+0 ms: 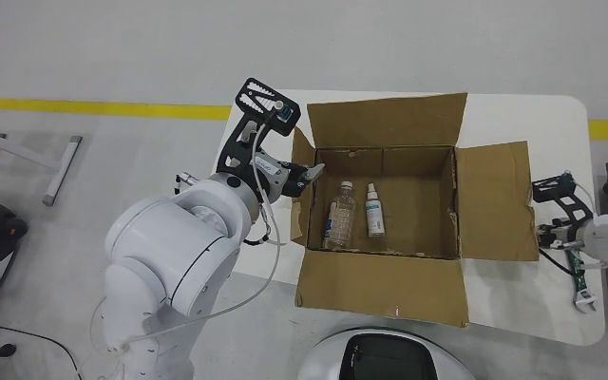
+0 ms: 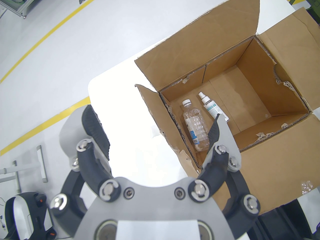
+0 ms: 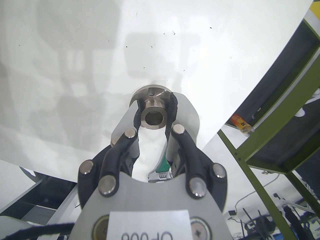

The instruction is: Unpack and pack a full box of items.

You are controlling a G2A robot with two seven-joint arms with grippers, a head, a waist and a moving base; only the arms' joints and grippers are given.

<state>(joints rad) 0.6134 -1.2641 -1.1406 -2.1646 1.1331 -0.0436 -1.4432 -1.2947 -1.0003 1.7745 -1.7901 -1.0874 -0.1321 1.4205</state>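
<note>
L gripper (image 2: 155, 113) released, just outside box (image 2: 275, 166); I'd drop onto its left flap and wall. R gripper (image 3: 155, 108) clenched on metal bushing (image 3: 152, 101).

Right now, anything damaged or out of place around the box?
Yes. The cardboard box is torn and ragged along its inner rim and flap creases. The clear plastic bottle and spray bottle lie on their sides on its floor.
</note>
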